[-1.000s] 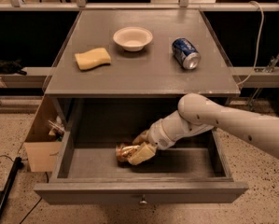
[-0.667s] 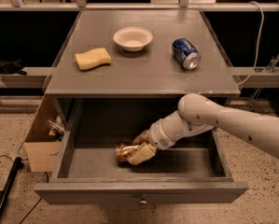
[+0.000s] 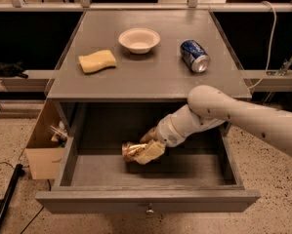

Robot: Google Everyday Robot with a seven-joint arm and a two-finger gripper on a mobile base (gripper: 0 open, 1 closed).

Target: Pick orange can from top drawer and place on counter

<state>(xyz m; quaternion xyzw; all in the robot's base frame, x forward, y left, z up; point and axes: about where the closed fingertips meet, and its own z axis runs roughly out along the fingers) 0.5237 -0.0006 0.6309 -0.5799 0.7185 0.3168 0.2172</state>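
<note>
The gripper is down inside the top drawer, and its jaws appear closed around the orange can, which lies on its side between them. The grasp looks made. Lifting the can out and setting it on the counter, above the jaws, is not yet done.

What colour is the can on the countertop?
The can is blue, silver-ended, camera view; the pincer is down in the drawer.

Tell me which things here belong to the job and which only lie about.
Job: orange can, in the open top drawer; gripper, at that can; counter.
Lying about: yellow sponge, white bowl, blue can, on the counter; cardboard box.
</note>
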